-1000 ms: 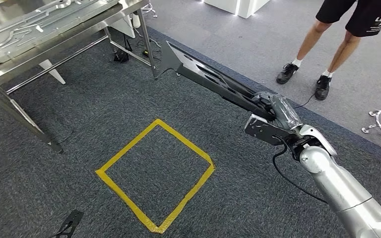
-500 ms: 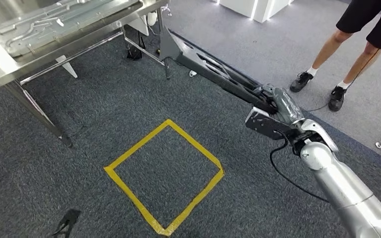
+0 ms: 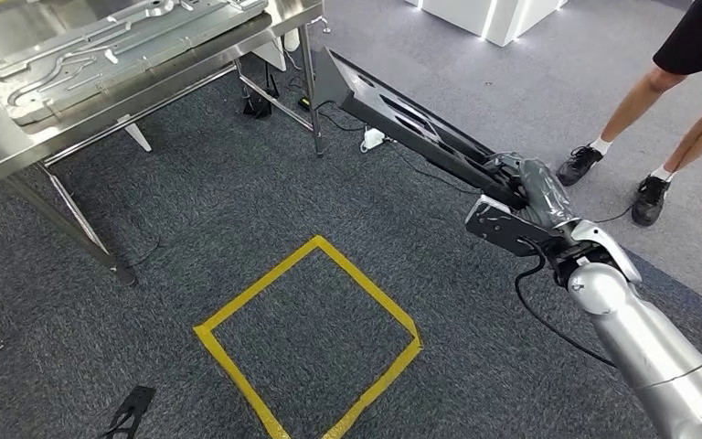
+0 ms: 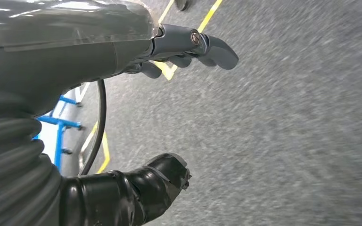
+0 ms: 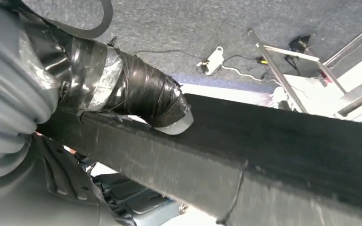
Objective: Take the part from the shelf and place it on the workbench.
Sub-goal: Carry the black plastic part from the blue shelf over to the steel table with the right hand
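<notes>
A long black metal part (image 3: pixel 402 119) with slots juts forward from my right hand (image 3: pixel 530 197), which grips its near end above the carpet. The part's far tip hangs close to the corner of the steel workbench (image 3: pixel 18 137) at upper left. Up close, my taped thumb (image 5: pixel 141 94) presses on the black part (image 5: pixel 283 150). My left hand (image 4: pixel 188 44) hangs over the grey carpet with its fingers apart and nothing in it.
A large stamped metal panel (image 3: pixel 110 46) lies on the workbench. A yellow tape square (image 3: pixel 311 338) marks the carpet in front of me. A person's legs (image 3: pixel 667 119) stand at right. A white power strip (image 3: pixel 371 139) and cables lie by the bench leg. A small black part of my left arm shows above the carpet near me.
The whole view has shifted: bench and tape square slid right and down as the camera moved. The part stays gripped in my right hand, its tip now nearer the bench corner.
</notes>
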`<state>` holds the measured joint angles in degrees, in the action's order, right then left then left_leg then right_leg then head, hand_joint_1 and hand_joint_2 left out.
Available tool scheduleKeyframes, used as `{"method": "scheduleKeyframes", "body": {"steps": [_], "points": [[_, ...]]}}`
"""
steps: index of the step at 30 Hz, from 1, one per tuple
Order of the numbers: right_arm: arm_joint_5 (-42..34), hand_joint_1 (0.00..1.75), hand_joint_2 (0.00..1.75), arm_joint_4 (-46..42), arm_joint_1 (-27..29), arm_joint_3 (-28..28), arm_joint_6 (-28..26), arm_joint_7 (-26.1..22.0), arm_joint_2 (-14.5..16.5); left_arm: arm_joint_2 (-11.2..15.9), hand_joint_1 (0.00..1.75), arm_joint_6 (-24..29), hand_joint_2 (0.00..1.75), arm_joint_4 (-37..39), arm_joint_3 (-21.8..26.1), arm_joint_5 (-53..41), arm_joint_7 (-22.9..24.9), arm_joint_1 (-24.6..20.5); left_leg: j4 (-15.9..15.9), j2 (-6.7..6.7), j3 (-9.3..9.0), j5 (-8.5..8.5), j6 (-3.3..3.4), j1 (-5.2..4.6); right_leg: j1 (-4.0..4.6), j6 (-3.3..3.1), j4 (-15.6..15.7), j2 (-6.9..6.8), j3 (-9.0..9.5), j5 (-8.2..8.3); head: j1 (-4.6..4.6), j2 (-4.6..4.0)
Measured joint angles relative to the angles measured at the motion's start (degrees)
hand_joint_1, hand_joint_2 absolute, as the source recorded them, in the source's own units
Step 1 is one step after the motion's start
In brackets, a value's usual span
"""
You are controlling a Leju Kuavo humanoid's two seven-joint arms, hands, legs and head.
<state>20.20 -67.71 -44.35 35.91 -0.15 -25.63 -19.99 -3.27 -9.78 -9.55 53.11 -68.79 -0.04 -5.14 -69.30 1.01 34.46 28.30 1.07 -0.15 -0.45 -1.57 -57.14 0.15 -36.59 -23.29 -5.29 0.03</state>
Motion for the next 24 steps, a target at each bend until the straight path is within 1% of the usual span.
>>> {"method": "scheduleKeyframes", "body": {"steps": [1,2,3,4,5,6,7,8,9,10,11,12,13,14,15,16,17,18,19,20,21,22,23,24], "points": [[0.0,1.75,1.75,0.0,0.1,0.0,0.0,0.0,0.0,0.0,0.00,0.0,1.75,0.0,0.0,0.0,0.0,0.1,-2.8,-0.07,2.67,1.38,-0.18,0.13,-0.04,-0.01,0.5,-0.06,1.30,-0.69,-0.04,0.00],[0.0,1.75,1.75,0.0,0.3,0.0,0.0,0.0,0.0,0.0,0.00,0.0,1.75,0.0,0.0,0.1,0.0,0.3,-4.2,-0.13,4.89,3.83,-0.38,0.31,-0.09,0.07,1.0,-0.10,2.70,-1.48,-0.04,-0.01],[0.1,1.75,1.75,0.0,0.4,0.0,0.0,0.0,0.0,0.0,0.00,0.0,1.75,0.0,0.0,0.2,0.0,0.4,-4.3,-0.23,6.52,6.55,-0.59,0.53,-0.14,0.22,1.3,-0.17,4.23,-2.40,-0.05,-0.01],[0.1,1.75,1.75,0.0,0.4,0.0,0.0,0.0,0.1,0.0,0.00,0.0,1.75,0.0,0.0,0.2,0.0,0.6,-3.0,-0.40,7.56,8.46,-0.83,0.77,-0.19,0.41,1.5,-0.27,5.91,-3.50,-0.05,-0.01],[0.1,1.75,1.75,0.0,0.4,0.0,0.0,0.0,0.1,0.0,0.00,0.0,1.75,0.0,0.0,0.3,0.0,0.7,-0.5,-0.65,8.10,8.47,-0.98,1.01,-0.22,0.62,1.6,-0.45,7.63,-4.72,-0.04,-0.01],[0.2,1.75,1.75,0.0,0.5,0.0,0.0,0.0,0.1,0.0,0.00,0.0,1.75,0.0,0.0,0.3,0.0,0.8,2.9,-1.22,8.31,5.44,-0.96,1.18,-0.23,0.85,1.7,-0.72,9.06,-6.03,-0.03,-0.01],[0.2,1.75,1.75,0.1,0.5,0.0,0.0,0.0,0.1,0.0,0.00,0.0,1.75,0.0,0.0,0.3,0.1,1.0,6.6,-2.01,8.46,0.26,-0.85,1.16,-0.19,1.12,1.6,-0.95,10.56,-7.38,0.05,-0.01],[0.3,1.75,1.75,0.2,0.4,0.0,0.0,-0.1,0.1,0.0,0.00,0.0,1.75,0.0,0.0,0.3,0.1,1.1,9.3,-2.80,8.34,-4.90,-0.63,0.99,-0.17,1.48,1.5,-1.08,11.67,-8.71,0.15,-0.01],[0.3,1.75,1.75,0.2,0.4,0.1,0.0,-0.1,0.1,0.0,0.00,0.0,1.75,0.1,0.0,0.3,0.1,1.2,10.9,-3.34,8.11,-8.73,-0.31,0.68,-0.23,1.93,1.6,-1.26,12.74,-9.89,0.28,-0.01],[0.4,1.75,1.75,0.3,0.4,0.1,0.0,-0.1,0.1,0.0,0.00,0.0,1.75,0.1,0.0,0.3,0.1,1.2,11.5,-3.38,7.72,-10.09,-0.02,0.34,-0.35,2.43,1.3,-1.35,13.88,-10.49,0.45,-0.01],[0.4,1.75,1.75,0.2,0.2,0.1,0.0,-0.1,0.2,0.1,0.00,0.0,1.75,0.0,0.0,0.4,0.2,0.9,11.3,-2.98,6.86,-9.61,0.37,0.05,-0.62,2.97,0.5,-1.49,14.43,-10.44,0.55,0.00],[0.4,1.75,1.75,0.1,0.0,0.1,0.0,-0.1,0.2,0.4,0.00,0.0,1.75,0.0,0.0,0.4,0.2,0.7,11.4,-2.34,5.95,-8.81,0.89,-0.14,-0.96,3.32,-1.4,-1.58,14.17,-9.61,0.67,0.00],[0.5,1.75,1.75,0.1,-0.3,0.1,0.0,-0.1,0.2,0.6,0.00,0.0,1.75,-0.1,0.0,0.4,0.1,0.4,11.6,-1.77,4.87,-8.08,1.48,-0.25,-1.19,3.45,-4.9,-1.38,12.63,-8.23,0.77,0.00],[0.5,1.75,1.75,0.0,-0.5,0.1,0.0,-0.2,0.2,0.8,0.00,0.0,1.75,-0.2,0.0,0.4,0.1,0.1,11.6,-1.23,3.75,-7.34,2.07,-0.35,-1.35,3.44,-9.1,-1.12,9.98,-7.39,0.83,0.00],[0.5,1.75,1.75,0.1,-0.6,0.1,0.0,-0.3,0.3,0.9,0.00,0.0,1.75,-0.2,0.0,0.4,0.1,0.0,11.7,-0.68,2.70,-6.48,2.52,-0.39,-1.37,3.32,-13.2,-0.80,6.76,-7.53,0.88,-0.01],[0.5,1.75,1.75,0.2,-0.6,0.1,0.0,-0.4,0.3,0.9,0.00,0.0,1.75,-0.2,0.1,0.4,0.1,-0.2,11.7,-0.03,1.62,-5.49,2.81,-0.45,-1.25,3.24,-16.4,-0.54,3.62,-9.03,0.90,-0.01],[0.6,1.75,1.75,0.3,-0.5,0.1,0.0,-0.4,0.3,0.9,0.00,0.0,1.75,-0.2,0.1,0.4,0.1,-0.2,11.7,0.73,0.49,-4.47,2.92,-0.50,-1.10,3.22,-18.1,-0.42,0.90,-11.66,0.91,-0.01],[0.6,1.75,1.75,0.5,-0.4,0.1,0.0,-0.4,0.3,0.9,0.00,0.0,1.75,-0.2,0.1,0.4,0.1,-0.1,11.7,1.56,-0.80,-3.39,2.94,-0.55,-0.93,3.18,-18.4,-0.32,-1.29,-14.58,0.91,-0.01],[0.7,1.75,1.75,0.6,-0.4,0.1,0.0,-0.4,0.3,0.8,0.00,0.0,1.75,-0.2,0.1,0.4,0.2,0.0,11.7,2.47,-2.30,-2.21,2.94,-0.57,-0.71,3.08,-17.5,-0.22,-3.15,-16.76,0.91,-0.01],[0.7,1.75,1.75,0.7,-0.4,0.1,0.0,-0.4,0.3,0.7,0.00,0.0,1.75,-0.2,0.1,0.4,0.2,0.2,11.7,3.35,-3.90,-0.96,2.92,-0.55,-0.43,2.88,-15.3,-0.01,-4.56,-16.94,0.91,-0.01],[0.7,1.75,1.75,0.8,-0.5,0.1,0.0,-0.4,0.3,0.5,0.00,-0.1,1.75,-0.2,0.1,0.4,0.2,0.4,11.7,4.22,-5.55,0.36,2.87,-0.51,-0.13,2.63,-12.1,0.47,-5.58,-14.36,0.93,-0.01],[0.7,1.75,1.75,0.9,-0.5,0.1,0.1,-0.4,0.3,0.2,0.00,-0.1,1.75,-0.1,0.2,0.4,0.3,0.6,11.7,5.06,-7.05,1.69,2.79,-0.42,0.17,2.38,-8.1,1.55,-6.29,-8.24,0.98,-0.01],[0.7,1.75,1.75,1.2,-0.6,0.1,0.1,-0.4,0.3,-0.1,0.00,-0.2,1.75,0.0,0.2,0.4,0.3,0.7,11.7,5.95,-8.23,2.89,2.56,-0.30,0.44,2.12,-4.9,2.80,-6.50,-2.18,0.97,-0.01],[0.8,1.75,1.75,1.4,-0.7,0.2,0.2,-0.4,0.3,-0.3,0.00,-0.2,1.75,0.1,0.2,0.4,0.2,0.8,11.9,6.73,-9.04,3.86,2.25,-0.16,0.70,1.88,-2.7,3.64,-6.37,2.76,1.05,-0.01]]}}
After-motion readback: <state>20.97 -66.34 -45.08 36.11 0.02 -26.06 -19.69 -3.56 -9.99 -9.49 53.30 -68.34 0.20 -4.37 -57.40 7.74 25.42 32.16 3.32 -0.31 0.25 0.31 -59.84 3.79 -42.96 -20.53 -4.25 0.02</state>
